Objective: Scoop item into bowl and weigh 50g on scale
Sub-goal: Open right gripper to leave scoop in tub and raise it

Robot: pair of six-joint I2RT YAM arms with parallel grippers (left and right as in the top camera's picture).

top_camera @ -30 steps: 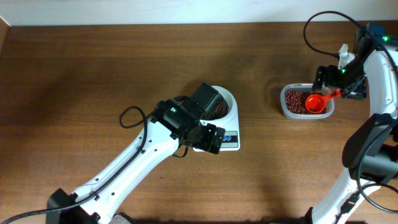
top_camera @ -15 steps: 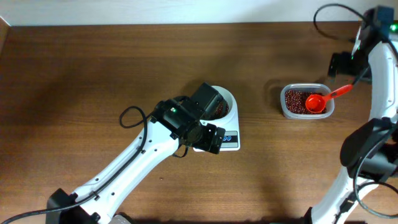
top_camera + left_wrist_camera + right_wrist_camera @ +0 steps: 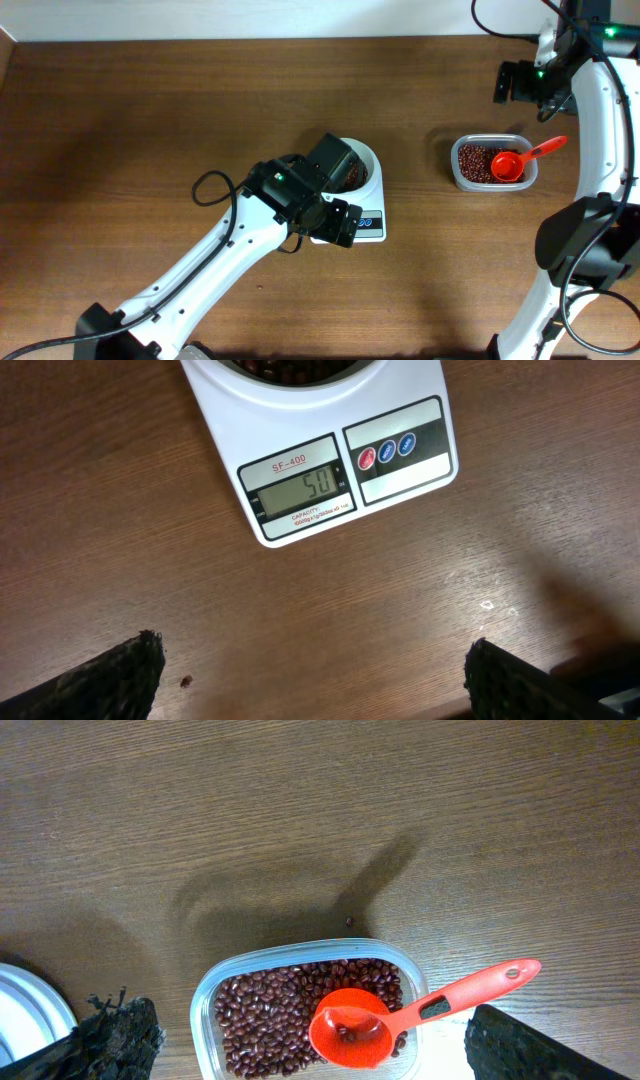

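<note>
Small, dark red-brown beans [image 3: 290,368] are seen as a loose heap at the top edge of the left wrist view, inside the white bowl [image 3: 368,155], whose smooth round rim is partly covered in the overhead view by the left arm. The bowl is set on the scale [image 3: 330,415] — a flat, white, rounded-cornered rectangle of glossy plastic. On its front a grey display [image 3: 300,487] is set, on which the digits 50 are shown, and beside it three small round buttons [image 3: 386,451], one red and two blue.

More of the same beans are held in a clear plastic tub [image 3: 205,1010] of rounded-rectangular shape, placed well to the right of the scale. A bright orange-red plastic scoop [image 3: 350,1030] is laid in it: its round cup rests on the beans with a few beans inside, and its flat handle is propped over the tub's right rim. A lone bean is seen on the wood just behind the tub. Everything is carried by a brown table [image 3: 150,120] with a fine wood grain.

The left gripper [image 3: 315,675] is held above the bare table in front of the scale; its dark, rough-textured fingers [image 3: 110,680] are spread to the full, and nothing is gripped or touched. The right gripper [image 3: 320,1040] is raised over the tub — its jaws likewise set wide apart, with the scoop lying free below them and nothing held.
</note>
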